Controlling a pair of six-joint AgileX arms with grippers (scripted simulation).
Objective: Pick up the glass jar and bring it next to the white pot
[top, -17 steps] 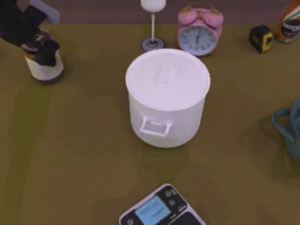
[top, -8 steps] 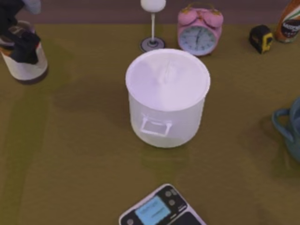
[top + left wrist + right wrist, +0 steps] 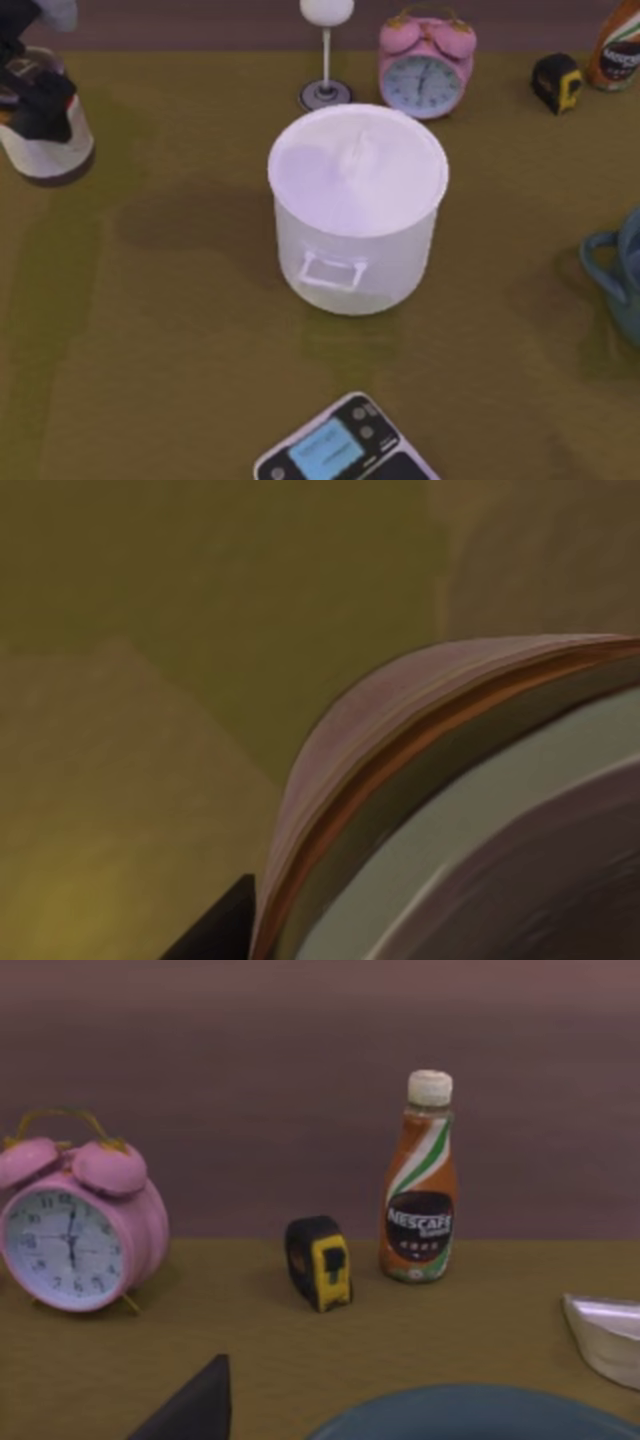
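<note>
At the far left edge of the top view, the glass jar (image 3: 50, 150) hangs above the table with its white label showing. My left gripper (image 3: 35, 95), black, is shut on its top. The lower right of the left wrist view shows the jar's brown lid and orange band (image 3: 450, 780), with one dark fingertip (image 3: 225, 930) beside them. The white pot (image 3: 355, 215) stands mid-table with its flat lid on and its handle toward the front, well to the right of the jar. My right gripper (image 3: 200, 1405) is outside the top view; only a dark part of it shows in its wrist view.
Along the back stand a white stemmed lamp (image 3: 326, 50), a pink alarm clock (image 3: 427, 65), a tape measure (image 3: 556, 82) and an orange-brown bottle (image 3: 618, 45). A blue-teal pot (image 3: 620, 275) sits at the right edge, and a digital scale (image 3: 345, 450) at the front.
My left gripper has carried the jar leftward and up off the table; the jar looks larger and now sits at the view's left edge. Nothing else moved.
</note>
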